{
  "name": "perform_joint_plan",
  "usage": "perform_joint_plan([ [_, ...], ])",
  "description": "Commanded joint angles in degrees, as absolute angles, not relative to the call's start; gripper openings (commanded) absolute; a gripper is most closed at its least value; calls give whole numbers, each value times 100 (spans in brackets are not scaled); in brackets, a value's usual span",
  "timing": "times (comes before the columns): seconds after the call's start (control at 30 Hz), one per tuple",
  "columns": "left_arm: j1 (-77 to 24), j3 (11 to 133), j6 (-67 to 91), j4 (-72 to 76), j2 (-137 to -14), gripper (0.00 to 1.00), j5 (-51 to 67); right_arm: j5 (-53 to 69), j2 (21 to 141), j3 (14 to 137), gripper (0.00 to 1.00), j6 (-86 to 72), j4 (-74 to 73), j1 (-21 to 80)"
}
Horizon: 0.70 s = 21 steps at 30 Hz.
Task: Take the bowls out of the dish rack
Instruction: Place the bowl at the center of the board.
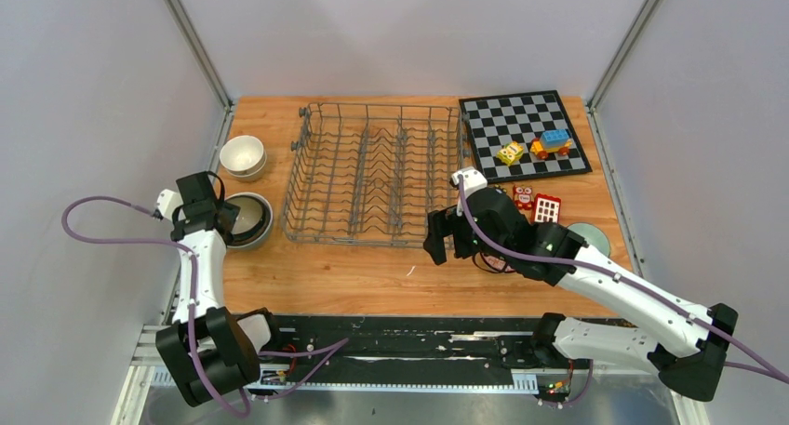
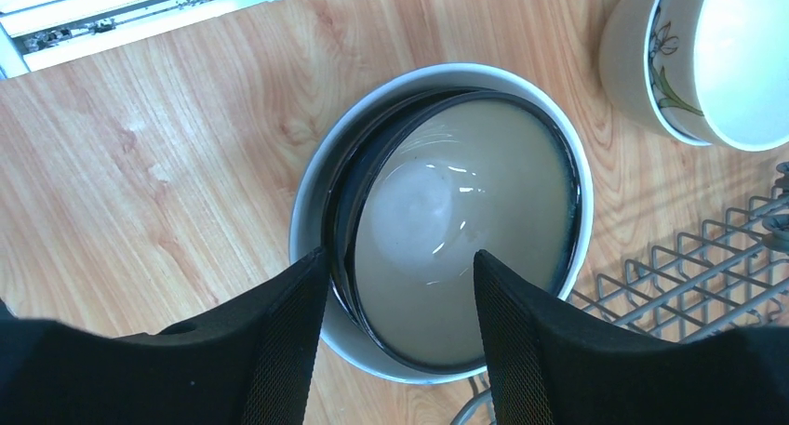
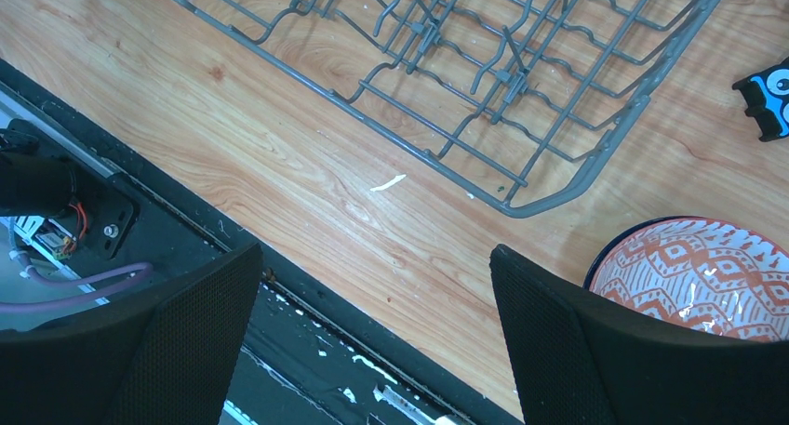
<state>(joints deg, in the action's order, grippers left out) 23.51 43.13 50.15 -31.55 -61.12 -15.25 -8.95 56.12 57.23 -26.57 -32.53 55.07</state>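
Note:
The grey wire dish rack stands mid-table with no bowls in it. Left of it, a dark-rimmed bowl sits nested in a pale grey bowl; the pair also shows in the top view. My left gripper is open just above them, its fingers straddling the dark bowl's near rim. Stacked white bowls sit behind. My right gripper is open and empty above the table by the rack's front-right corner. An orange patterned bowl lies beside its right finger.
A chessboard with toy blocks lies at the back right. Small toy tiles and a teal dish sit right of the rack. The rack's corner is close to the orange bowl. A black rail runs along the near edge.

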Motion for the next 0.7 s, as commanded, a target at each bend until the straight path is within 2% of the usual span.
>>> perform_joint_plan([
  [0.0, 2390, 4400, 4917, -3277, -6036, 61, -1565, -794, 5687, 5721, 95, -2705, -3272, 5458],
  [0.33, 2383, 4561, 4690, -3460, -5780, 64, -1765, -804, 5883, 5925, 95, -2646, -3309, 5456],
  [0.67, 2382, 4473, 4701, -3351, -5913, 47, -1977, -779, 5962, 6003, 95, -2640, -3384, 5458],
])
